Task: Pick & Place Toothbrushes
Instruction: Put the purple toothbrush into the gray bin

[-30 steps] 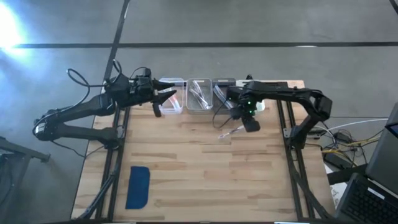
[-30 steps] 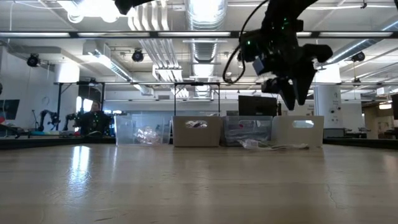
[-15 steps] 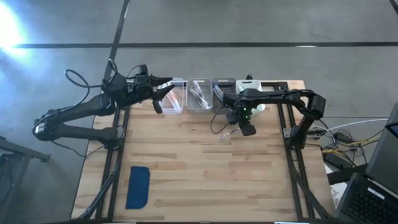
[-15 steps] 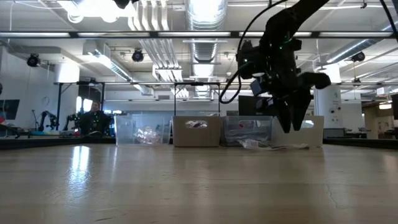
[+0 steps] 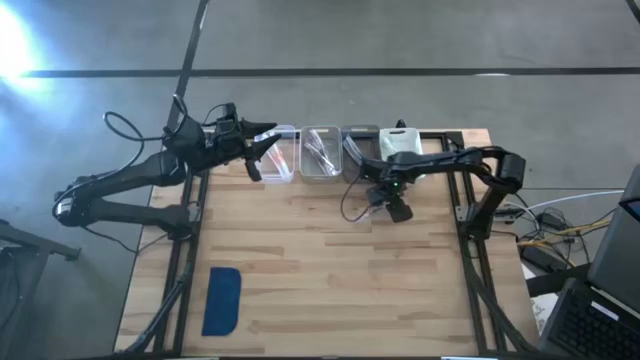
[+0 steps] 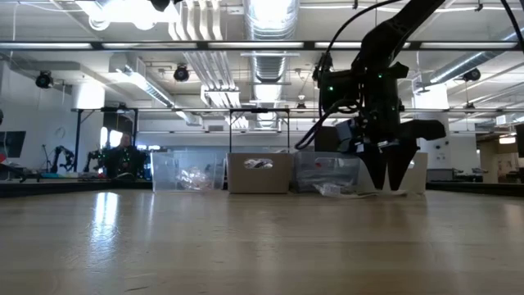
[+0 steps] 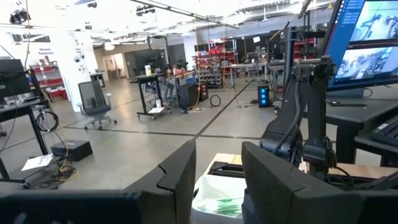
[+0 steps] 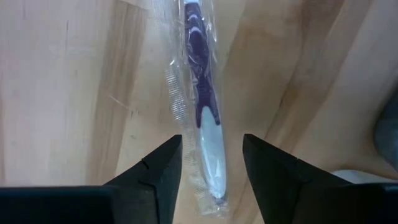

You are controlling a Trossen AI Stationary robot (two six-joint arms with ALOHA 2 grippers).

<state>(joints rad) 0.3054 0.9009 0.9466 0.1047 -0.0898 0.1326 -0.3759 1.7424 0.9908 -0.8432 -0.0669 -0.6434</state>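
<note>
Right hand (image 8: 208, 171): pointed down at the tabletop (image 5: 320, 270), fingers apart with a wrapped toothbrush (image 8: 205, 118) lying between them, not clamped.
Right arm pose: reaches in from the right edge, elbow bent; its hand (image 5: 385, 205) sits just before the row of bins (image 5: 320, 152).
Right wrist view only: the toothbrush has a purple-and-white handle in a clear wrapper (flat on the wood).
Low view: the right hand (image 6: 391, 182) hangs with fingertips at the tabletop; a pale wrapper lies beside it.
Left hand (image 5: 262, 150): raised at the far left bin, fingers apart; whether it holds anything I cannot tell.
Left wrist view only: a bin with green-accented toothbrushes (image 7: 217, 205) shows between the fingers.
Hard to make out: bin contents in the high view.
Near corner: blue pad (image 5: 222, 300).
</note>
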